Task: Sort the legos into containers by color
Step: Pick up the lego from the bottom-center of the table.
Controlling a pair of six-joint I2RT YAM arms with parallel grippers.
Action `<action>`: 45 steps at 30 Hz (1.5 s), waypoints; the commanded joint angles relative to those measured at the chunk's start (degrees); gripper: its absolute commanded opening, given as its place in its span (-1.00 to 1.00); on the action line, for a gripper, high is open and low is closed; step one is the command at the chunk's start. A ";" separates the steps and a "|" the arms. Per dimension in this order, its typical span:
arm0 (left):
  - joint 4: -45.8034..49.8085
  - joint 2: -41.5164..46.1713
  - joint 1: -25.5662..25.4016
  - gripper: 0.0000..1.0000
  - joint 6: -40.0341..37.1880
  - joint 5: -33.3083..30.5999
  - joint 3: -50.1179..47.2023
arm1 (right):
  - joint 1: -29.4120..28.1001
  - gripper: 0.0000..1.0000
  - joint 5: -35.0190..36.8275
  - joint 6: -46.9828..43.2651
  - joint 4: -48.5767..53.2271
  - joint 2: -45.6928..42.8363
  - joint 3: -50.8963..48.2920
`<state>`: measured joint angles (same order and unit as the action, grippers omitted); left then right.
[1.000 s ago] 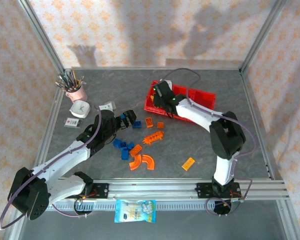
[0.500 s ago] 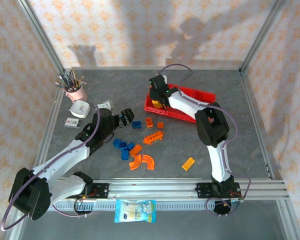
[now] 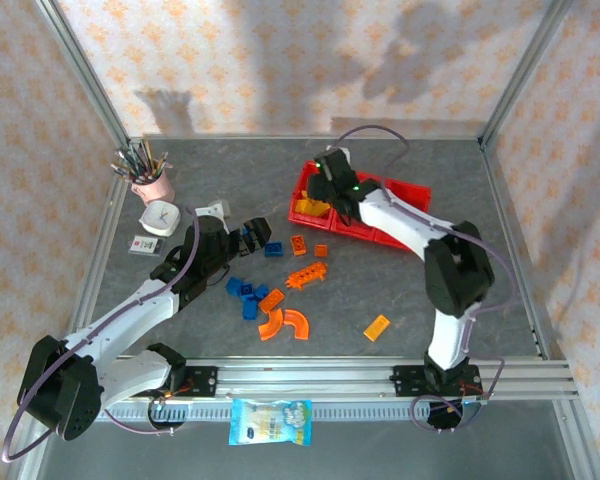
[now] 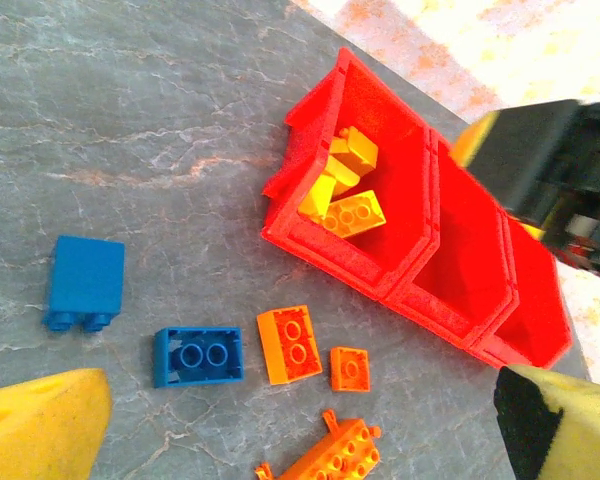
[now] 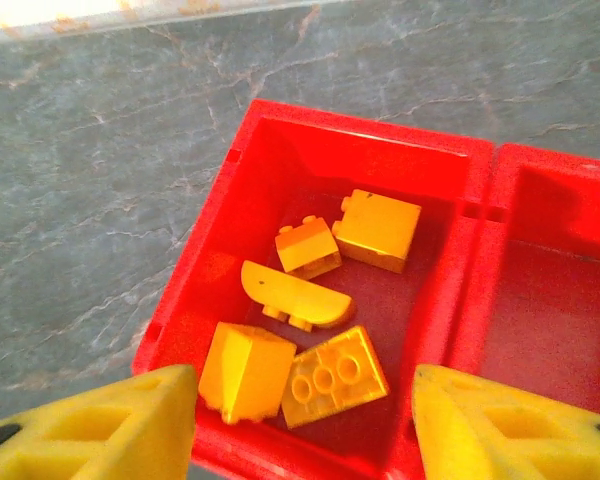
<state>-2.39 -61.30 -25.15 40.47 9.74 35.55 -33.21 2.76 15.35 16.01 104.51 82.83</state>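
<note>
Five yellow plastic bricks (image 5: pixel 320 375) are lying in the left compartment of the bright red three-part plastic tray (image 5: pixel 365 145), mid-frame in the right wrist view. We are holding our right gripper (image 5: pixel 302 388) above them, fingers apart and gripping nothing. Our left gripper (image 4: pixel 300 410) is spreading wide over blue plastic bricks (image 4: pixel 198 355) and orange plastic bricks (image 4: pixel 288 344), which are sitting low in the frame on the grey marbled table (image 4: pixel 130 120).

Pink pen cup (image 3: pixel 156 186) beside white clock (image 3: pixel 161 217); packet (image 3: pixel 270 420) at front edge
</note>
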 commanded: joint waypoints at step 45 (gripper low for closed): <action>-7.54 -4.03 -18.06 0.98 5.77 -3.06 -3.47 | -24.42 0.43 3.63 51.95 21.08 -34.44 -50.60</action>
<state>-8.43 -65.04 -42.78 46.26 8.08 32.08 -57.14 5.37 65.34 38.96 69.36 31.62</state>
